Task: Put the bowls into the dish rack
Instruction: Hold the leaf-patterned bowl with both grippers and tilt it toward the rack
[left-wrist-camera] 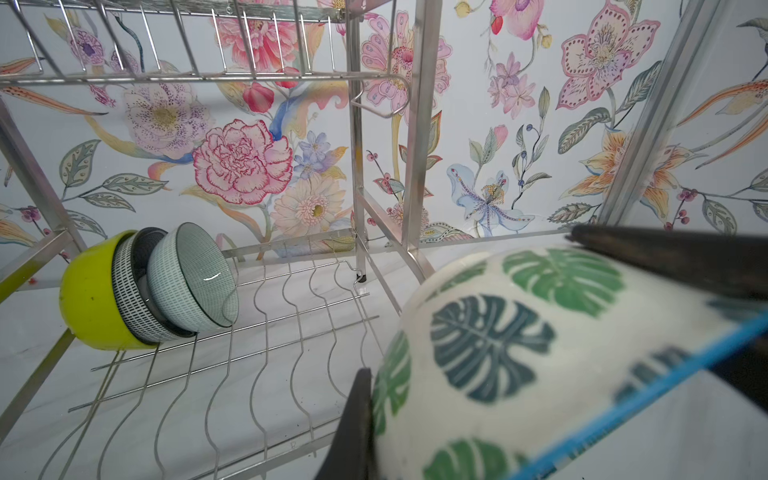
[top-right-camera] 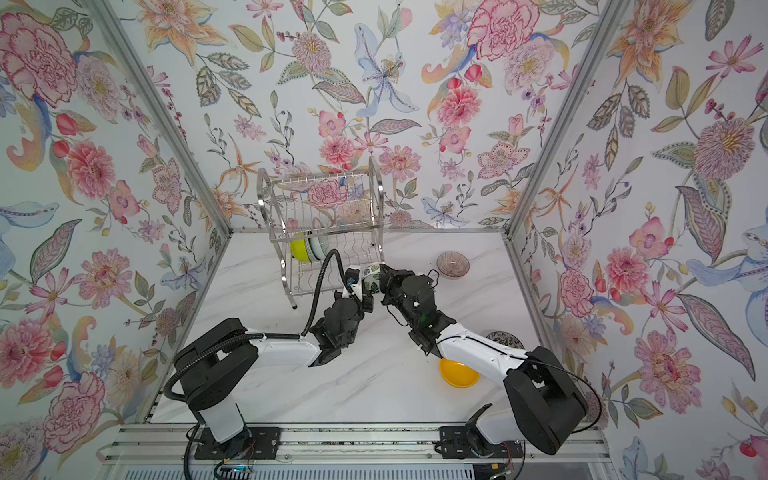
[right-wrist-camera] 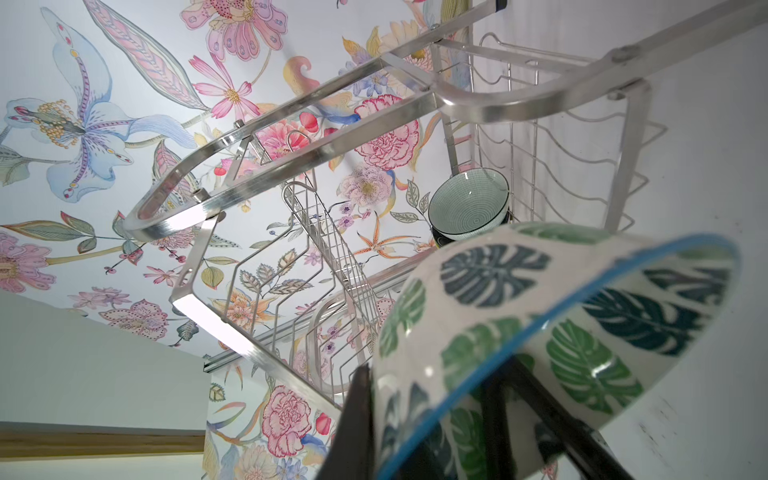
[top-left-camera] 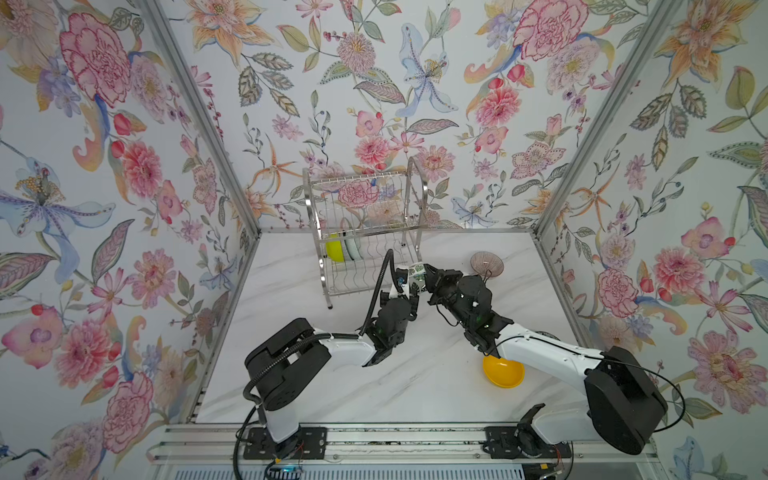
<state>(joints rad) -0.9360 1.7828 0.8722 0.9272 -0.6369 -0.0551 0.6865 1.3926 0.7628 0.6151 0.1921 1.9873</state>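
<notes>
The leaf-print bowl (top-left-camera: 417, 274), white with green and teal leaves and a blue rim, hangs tipped on its side between the two grippers. The left gripper (top-left-camera: 412, 287) is pinched narrow on the bowl's wall, with one finger (left-wrist-camera: 353, 428) outside and the other inside the rim. The right gripper (top-left-camera: 429, 275) clamps another stretch of rim the same way, with one finger (right-wrist-camera: 353, 419) outside and one within.

Just past the jaws stands the dish rack (left-wrist-camera: 355, 166). The held bowl is beside the corner of the lower tier nearest the jaws; whether it touches the wires cannot be told. At the end of that tier farthest from the jaws, three bowls stand on edge, nested. A lime green bowl (left-wrist-camera: 89, 307) is outermost, a black-and-white bowl (left-wrist-camera: 124, 286) sits inside it, and a pale green bowl (left-wrist-camera: 187, 282) is innermost.

On the table (top-left-camera: 332, 374) beside the right gripper, away from the rack, sits a pinkish ribbed bowl (top-left-camera: 487, 264). Well behind those jaws, an orange-yellow bowl (top-left-camera: 503, 372) lies partly under the right forearm. A dark patterned bowl (top-right-camera: 509, 337) peeks out beside that arm.
</notes>
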